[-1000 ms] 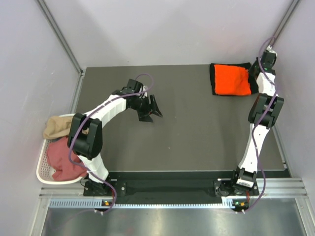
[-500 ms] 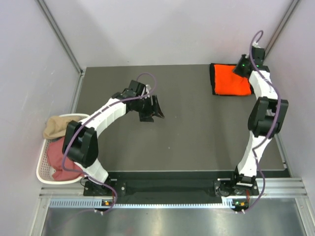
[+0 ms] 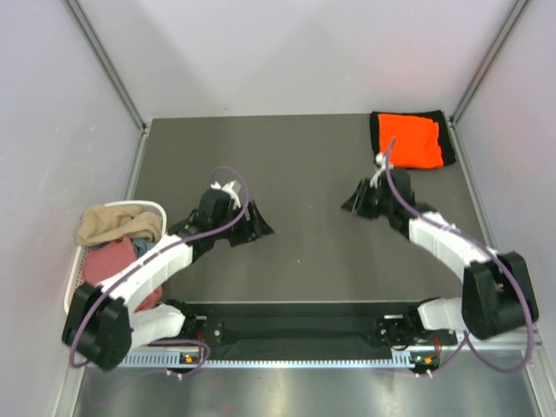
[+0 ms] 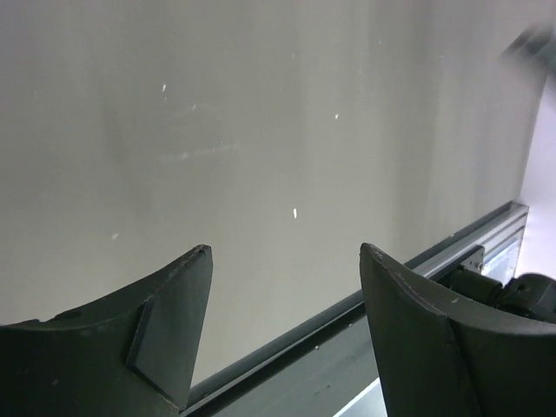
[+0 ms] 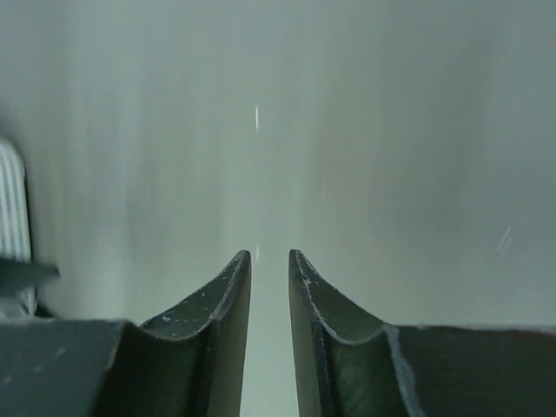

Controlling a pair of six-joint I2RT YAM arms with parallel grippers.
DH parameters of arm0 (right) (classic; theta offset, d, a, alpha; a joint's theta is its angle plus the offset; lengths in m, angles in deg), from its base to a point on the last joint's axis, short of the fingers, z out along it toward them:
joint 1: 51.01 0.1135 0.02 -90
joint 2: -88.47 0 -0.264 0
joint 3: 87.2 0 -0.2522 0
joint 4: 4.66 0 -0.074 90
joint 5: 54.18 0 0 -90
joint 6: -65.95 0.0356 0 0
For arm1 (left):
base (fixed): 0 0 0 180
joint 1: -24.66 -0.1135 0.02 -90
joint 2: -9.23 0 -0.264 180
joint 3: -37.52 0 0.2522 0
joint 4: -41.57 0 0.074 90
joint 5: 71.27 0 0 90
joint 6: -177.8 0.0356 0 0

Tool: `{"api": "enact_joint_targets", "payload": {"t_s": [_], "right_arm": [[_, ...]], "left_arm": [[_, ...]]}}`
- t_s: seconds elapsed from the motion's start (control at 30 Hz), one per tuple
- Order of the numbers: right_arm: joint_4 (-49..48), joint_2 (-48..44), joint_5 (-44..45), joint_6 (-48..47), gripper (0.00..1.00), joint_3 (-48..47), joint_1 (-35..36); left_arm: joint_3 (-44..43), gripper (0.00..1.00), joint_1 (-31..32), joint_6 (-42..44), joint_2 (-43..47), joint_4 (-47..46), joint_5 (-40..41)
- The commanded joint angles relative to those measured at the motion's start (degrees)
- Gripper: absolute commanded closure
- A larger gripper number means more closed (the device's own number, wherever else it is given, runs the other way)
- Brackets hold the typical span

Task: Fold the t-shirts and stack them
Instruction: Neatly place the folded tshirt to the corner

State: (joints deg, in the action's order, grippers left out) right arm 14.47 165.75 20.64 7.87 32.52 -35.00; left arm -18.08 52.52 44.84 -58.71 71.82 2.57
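Desk (image 3: 304, 252) is a dark matte slab, boxed in by pale walls on the left, far and right sides, with a metal rail (image 3: 304, 358) along the near edge. A wide stretch of bare desk lies between the two arms. Orange t-shirt (image 3: 411, 142) sits folded into a flat rectangle at the far right corner, on top of a black t-shirt (image 3: 374, 139) that shows as a dark border around it, close to the right wall. White slotted basket (image 3: 73, 291) sits off the desk's left edge, hard against the left wall. In it lie a crumpled tan t-shirt (image 3: 113, 223) and a dusty pink t-shirt (image 3: 109, 265), both soft and unfolded. Left arm (image 3: 156, 265) is stretched low from its base toward mid-desk, wrist tipped down. The left jaws stand wide apart with nothing between them, over speckled, lightly scuffed surface near the front rail. Right arm (image 3: 443, 243) is bent low and reaches left toward centre, close to the orange shirt. The right jaws show only a narrow slit with nothing in it, and the desk under them is blurred. The two sets of jaws point roughly at each other across the middle.
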Motion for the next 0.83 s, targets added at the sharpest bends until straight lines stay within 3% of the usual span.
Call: {"api": "enact_joint_targets", "payload": {"t_s": [0.0,0.13,0.23,0.33,0.37,0.43,0.47,0.6,0.8], "right_arm": [[-10.62,-11.16,0.06,5.07,0.75,10.46,2.36],[-11.7,-24.69,1.64,7.8,0.72,26.79,2.71],[-9.42,-36.29,2.26,10.96,0.65,35.14,2.8],[-7.57,-47.8,1.82,15.88,0.5,42.44,2.71],[-5.56,-53.57,1.91,17.11,0.37,43.87,2.8],[-1.42,-58.79,2.26,19.93,0.2,46.33,2.8],[1.9,-63.43,2.17,20.89,0.01,48.0,2.71],[3.6,-71.9,-1.24,23.96,0.0,50.82,2.71],[-3.49,-78.93,-9.05,27.4,0.0,53.82,2.71]], "left_arm": [[8.67,0.26,0.09,-3.0,8.24,-12.86,1.66],[16.69,0.25,0.18,-4.15,22.01,-15.52,2.01],[21.27,0.24,0.09,-4.5,32.47,-13.51,3.07],[25.92,0.23,0.0,-7.38,43.28,-11.92,1.76],[27.42,0.22,0.0,-8.62,45.94,-12.36,1.31],[32.34,0.22,0.0,-12.82,53.39,-13.58,-1.13],[33.92,0.21,0.0,-14.33,55.7,-14.9,-2.28],[41.56,0.21,0.0,-22.33,66.86,-19.36,-6.94],[49.84,0.22,0.09,-33.32,65.91,-38.36,-17.4]]}}
